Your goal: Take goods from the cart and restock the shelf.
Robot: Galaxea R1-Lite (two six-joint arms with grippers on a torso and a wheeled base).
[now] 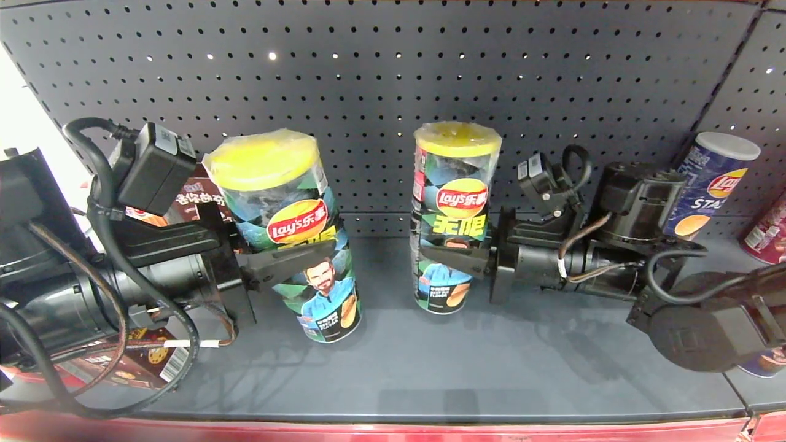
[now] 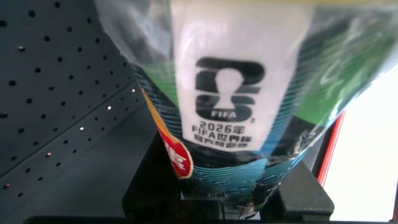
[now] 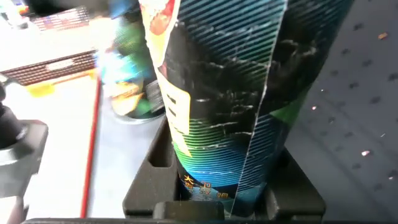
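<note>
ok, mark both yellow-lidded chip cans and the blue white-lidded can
left yellow-lidded chip can (image 1: 298,228): head view, red logo
right yellow-lidded chip can (image 1: 462,197): head view, red logo
blue white-lidded can (image 1: 706,169): head view, side wall

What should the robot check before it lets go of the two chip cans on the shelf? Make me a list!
1. Hold of left gripper on left can: ok, fingers shut on its middle.
2. Hold of right gripper on right can: ok.
3. Is the left can upright: not ok, it tilts.
4. Is the right can upright: ok, nearly straight.
5. Both bottoms flat on the shelf: cannot tell.
6. Gap between the cans: ok, they stand apart.
</note>
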